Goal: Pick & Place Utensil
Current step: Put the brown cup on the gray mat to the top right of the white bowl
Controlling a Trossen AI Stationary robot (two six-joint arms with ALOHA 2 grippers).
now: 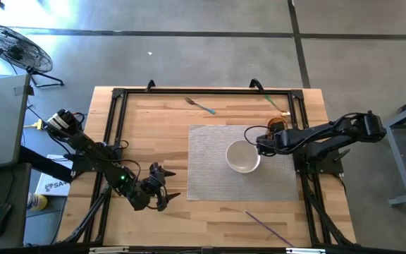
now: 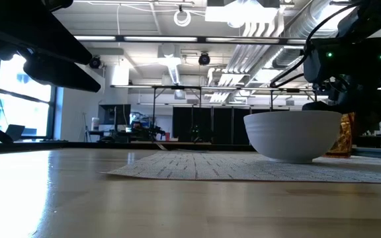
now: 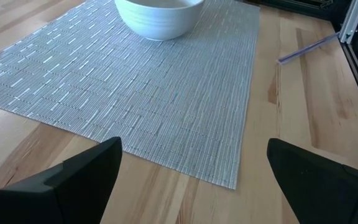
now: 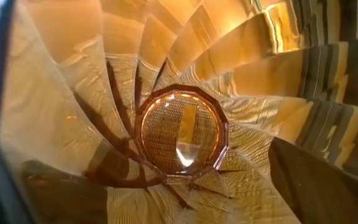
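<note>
A fork lies on the bare wood near the table's far edge. A thin purple stick lies near the near edge. A white bowl stands on the grey placemat. An amber faceted glass stands at the placemat's far right corner, just behind the bowl. My right gripper is over the glass, wide open. My left gripper hovers open near the placemat's near left corner, touching nothing. My right gripper comes at the amber glass from above, pointing down into its mouth. One dark finger stands at one side of the glass wall and the other at the opposite side. The glass stays upright with its base on the placemat.
A gold-coloured utensil lies near the table's far right corner. A black frame borders the table top. The bowl is close beside the glass and the right gripper. Bare wood lies left of the placemat.
</note>
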